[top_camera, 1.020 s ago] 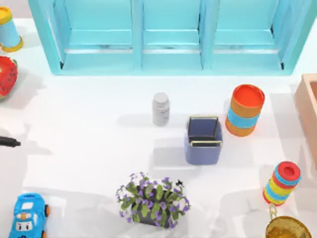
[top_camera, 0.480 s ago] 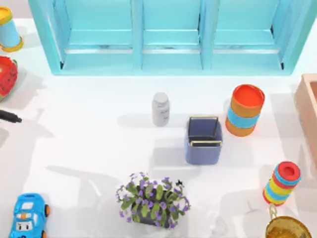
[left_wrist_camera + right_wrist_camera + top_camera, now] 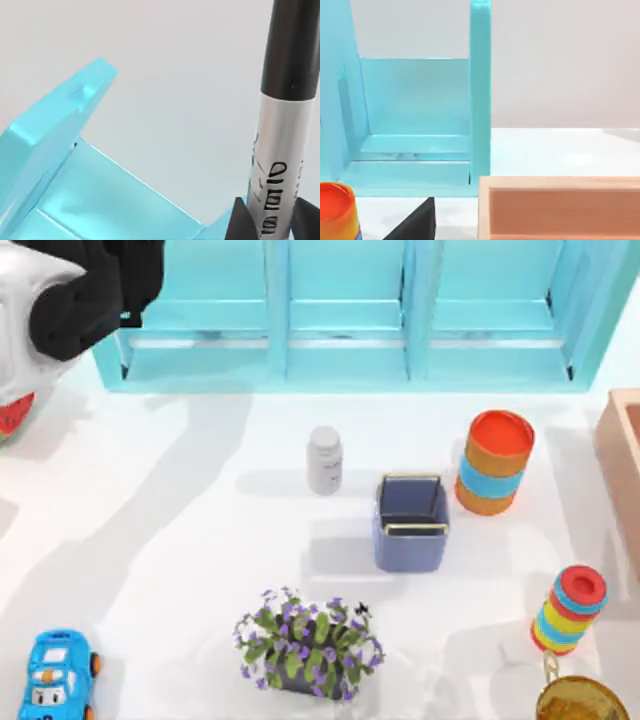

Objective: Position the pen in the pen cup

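The pen [image 3: 280, 150], silvery-white with dark print and a black cap, stands upright between the dark fingers [image 3: 236, 222] of my left gripper [image 3: 270, 227], which is shut on it. In the top view my left arm [image 3: 80, 285] looms large over the table's far left corner, high above the surface. The pen cup [image 3: 411, 523], a square periwinkle box with gold rim edges, stands open-topped at centre right, far from the left arm. My right gripper [image 3: 417, 225] is a dark shape low beside the peach box [image 3: 560, 207].
A blue cabinet [image 3: 340, 310] spans the back. A white bottle [image 3: 324, 460] and an orange cylinder [image 3: 495, 462] flank the cup. A flowering plant [image 3: 308, 643] stands in front, a toy car [image 3: 57, 675] front left, stacked rings [image 3: 570, 610] and a gold bell [image 3: 580, 700] front right.
The pen's black tip slid up along the left edge, then left the top view. My left arm has risen into the far left corner, covering the items there.
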Controlling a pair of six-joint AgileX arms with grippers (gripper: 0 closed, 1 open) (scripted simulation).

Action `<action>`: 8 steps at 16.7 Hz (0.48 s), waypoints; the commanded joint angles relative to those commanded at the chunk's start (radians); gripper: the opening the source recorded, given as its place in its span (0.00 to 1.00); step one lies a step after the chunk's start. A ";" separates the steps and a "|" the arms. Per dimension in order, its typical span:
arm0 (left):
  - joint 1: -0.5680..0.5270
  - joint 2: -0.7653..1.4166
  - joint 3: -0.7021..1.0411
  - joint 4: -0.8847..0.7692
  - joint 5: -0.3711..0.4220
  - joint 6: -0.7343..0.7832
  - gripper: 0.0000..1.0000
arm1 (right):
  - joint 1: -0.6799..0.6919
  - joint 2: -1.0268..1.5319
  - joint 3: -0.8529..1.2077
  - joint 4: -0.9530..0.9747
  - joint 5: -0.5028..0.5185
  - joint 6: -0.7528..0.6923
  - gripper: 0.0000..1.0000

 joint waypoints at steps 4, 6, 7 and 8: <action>-0.246 0.271 0.215 0.254 -0.465 0.244 0.00 | 0.000 0.000 0.000 0.000 0.000 0.000 1.00; -0.330 0.365 0.266 0.325 -0.646 0.363 0.00 | 0.000 0.000 0.000 0.000 0.000 0.000 1.00; -0.372 0.412 0.278 0.347 -0.720 0.427 0.00 | 0.000 0.000 0.000 0.000 0.000 0.000 1.00; -0.418 0.462 0.281 0.360 -0.785 0.491 0.00 | 0.000 0.000 0.000 0.000 0.000 0.000 1.00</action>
